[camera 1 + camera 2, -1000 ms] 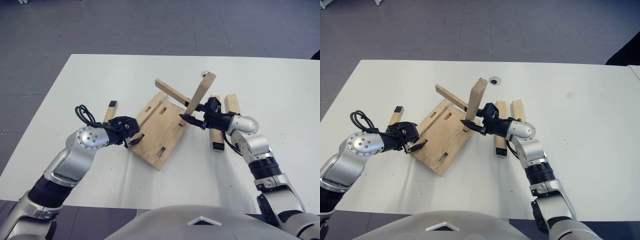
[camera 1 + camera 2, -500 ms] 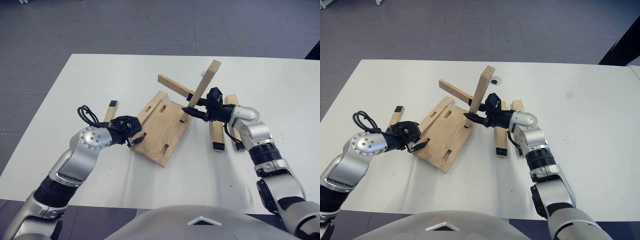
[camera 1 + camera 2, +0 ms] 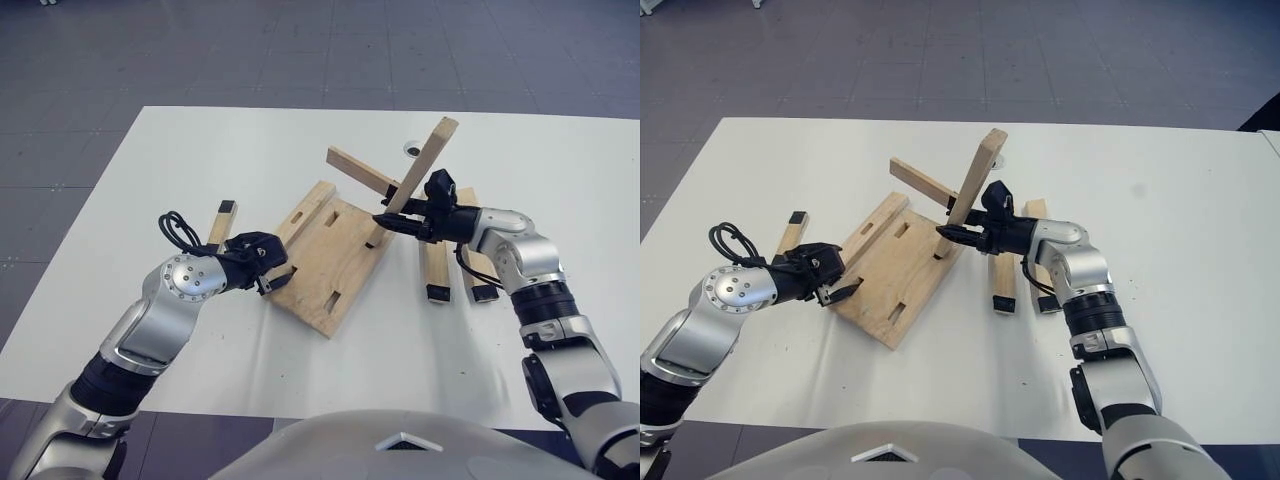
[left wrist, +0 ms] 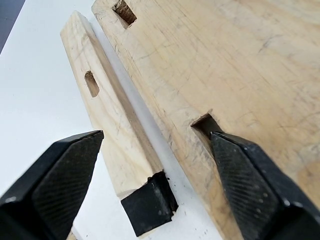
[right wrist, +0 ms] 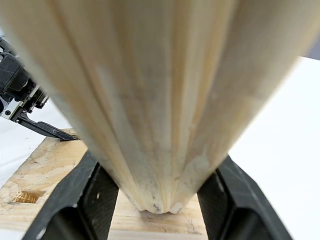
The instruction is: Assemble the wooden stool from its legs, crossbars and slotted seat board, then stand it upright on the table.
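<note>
The left hand (image 3: pixel 268 272) is held open at the near left edge of the slotted seat board (image 3: pixel 330 262), which lies flat on the white surface (image 3: pixel 200 150). In the left wrist view its fingers (image 4: pixel 60 175) are seen spread wide, one over the board beside a slot and the other over bare surface. A black-capped wooden piece (image 4: pixel 107 125) lies between them along the board's edge, and whether anything is touched cannot be told. Farther on, the right hand (image 3: pixel 398 218) is clamped on a tilted leg (image 3: pixel 425 160), from which a crossbar (image 3: pixel 358 170) projects leftward. The right wrist view shows the leg's lower end just over the board. Two capped legs (image 3: pixel 433 270) are laid side by side just right of the board, and another capped leg (image 3: pixel 222 222) lies left of it.
</note>
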### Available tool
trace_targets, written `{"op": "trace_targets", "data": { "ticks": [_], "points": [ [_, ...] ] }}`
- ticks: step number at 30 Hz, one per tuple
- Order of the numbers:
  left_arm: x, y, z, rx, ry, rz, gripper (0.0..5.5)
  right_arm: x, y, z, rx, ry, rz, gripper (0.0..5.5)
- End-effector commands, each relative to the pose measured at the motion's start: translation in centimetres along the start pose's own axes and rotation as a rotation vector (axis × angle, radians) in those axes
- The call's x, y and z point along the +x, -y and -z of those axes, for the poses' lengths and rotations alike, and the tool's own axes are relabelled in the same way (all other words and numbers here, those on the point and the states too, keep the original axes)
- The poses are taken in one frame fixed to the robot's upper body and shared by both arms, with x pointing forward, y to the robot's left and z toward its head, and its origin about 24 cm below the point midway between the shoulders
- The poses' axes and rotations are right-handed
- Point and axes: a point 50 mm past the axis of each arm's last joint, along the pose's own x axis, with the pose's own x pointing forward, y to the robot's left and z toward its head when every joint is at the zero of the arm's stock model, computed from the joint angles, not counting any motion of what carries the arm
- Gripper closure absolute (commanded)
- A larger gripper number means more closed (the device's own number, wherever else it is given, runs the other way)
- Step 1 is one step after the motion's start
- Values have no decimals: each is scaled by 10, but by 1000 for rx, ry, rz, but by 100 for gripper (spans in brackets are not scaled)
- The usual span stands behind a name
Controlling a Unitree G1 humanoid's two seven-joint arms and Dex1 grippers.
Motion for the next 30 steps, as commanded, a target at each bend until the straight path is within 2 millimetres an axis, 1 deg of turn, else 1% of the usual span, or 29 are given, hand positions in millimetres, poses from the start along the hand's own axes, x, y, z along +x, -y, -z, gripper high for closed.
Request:
{"op": "trace_targets", "data": {
  "ticks": [1, 5, 10, 16, 17, 23, 24, 27, 30],
  "points": [
    [10, 22, 17, -63, -69, 102, 155, -1, -7, 12, -38, -82, 2, 344],
    [10, 22, 17, -71, -68, 95, 155, 1, -12, 22, -91, -117, 21, 344],
    [9, 22, 17, -71, -72, 94, 155, 2, -19, 34, -89, -137, 30, 344],
    [10, 23, 17, -70, -72, 98, 155, 2, -19, 33, -74, -128, 27, 344],
    [10, 23, 17, -71, -72, 99, 155, 3, -19, 32, -69, -124, 25, 315],
    [10, 23, 18, -78, -75, 99, 155, 4, -16, 21, -49, -75, 53, 205],
    [10, 23, 18, -79, -75, 98, 155, 4, -15, 20, -48, -72, 58, 197],
    [10, 25, 18, -94, -81, 91, 155, -3, -9, 22, -66, -104, 107, 139],
    [12, 24, 20, -146, -114, 36, 155, -21, 3, 21, -100, -143, 201, 139]
  ]
}}
